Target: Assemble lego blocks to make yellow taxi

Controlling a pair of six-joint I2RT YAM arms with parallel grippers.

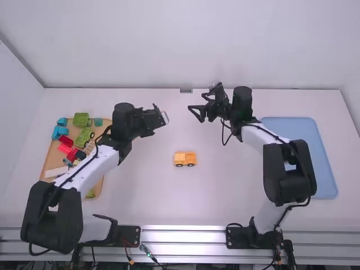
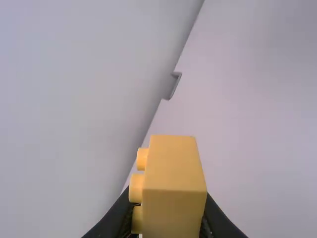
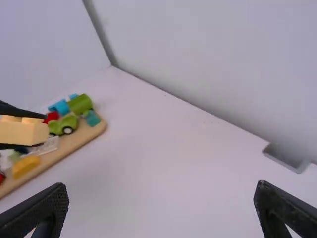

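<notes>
My left gripper is over the table, left of centre. In the left wrist view this gripper is shut on a yellow block, its studs facing sideways. The same yellow block shows at the left edge in the right wrist view. Right of the middle, above the table's far part, my right gripper stands open; between its fingers in its wrist view there is nothing. A yellow car-shaped assembly with dark wheels rests on the table between the arms.
On the left, partly under the left arm, a wooden tray holds several coloured blocks and green vehicle parts. A blue tray lies at the right, partly behind the right arm. A small grey bracket sits at the table's far edge by the wall.
</notes>
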